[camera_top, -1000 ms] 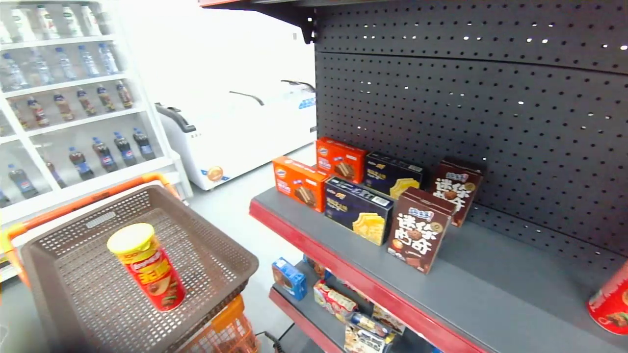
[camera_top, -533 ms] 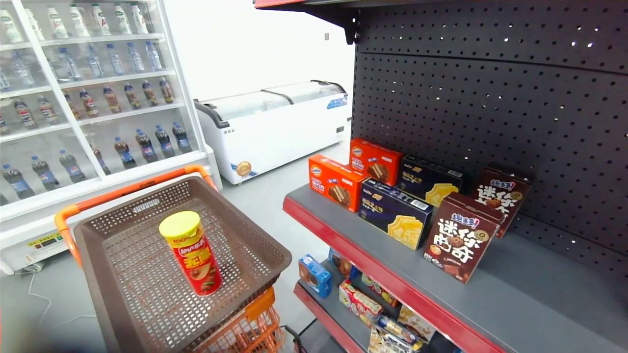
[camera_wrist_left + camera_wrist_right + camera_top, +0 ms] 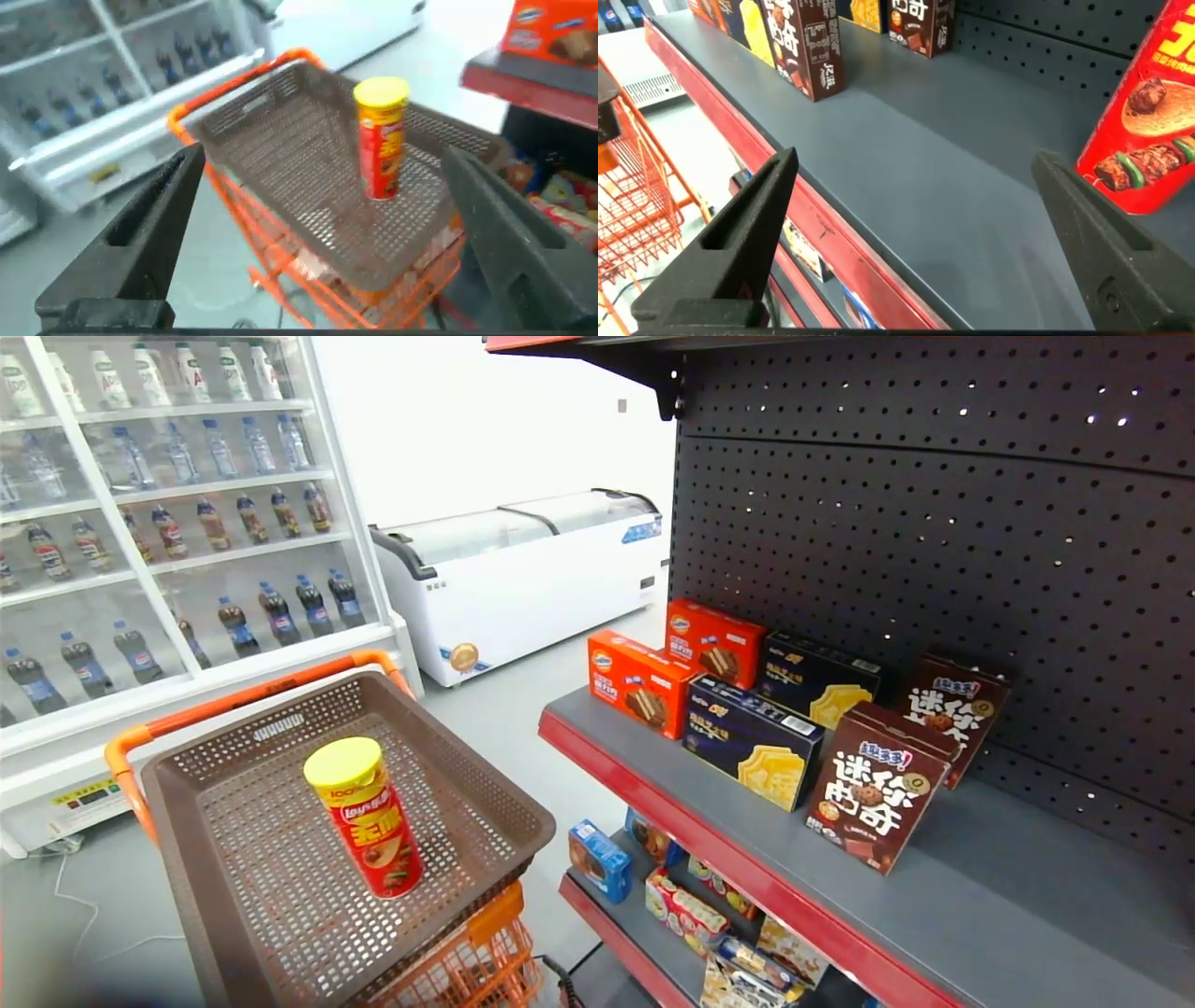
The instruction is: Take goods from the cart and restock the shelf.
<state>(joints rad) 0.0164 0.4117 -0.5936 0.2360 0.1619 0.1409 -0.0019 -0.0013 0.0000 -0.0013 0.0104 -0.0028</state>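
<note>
Head view: one can (image 3: 364, 817) waits in the cart (image 3: 277, 728). A second can (image 3: 1144, 121) stands on the shelf (image 3: 906, 187); both jaws gape apart.

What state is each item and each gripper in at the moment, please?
cart basket: holds one chips can.
chips can: upright, yellow lid on.
left gripper: open, empty, clear of the cart basket.
right gripper: open, empty, at the shelf.
red can: upright on the shelf.
snack boxes: upright on the shelf, in pairs front to back.
</note>
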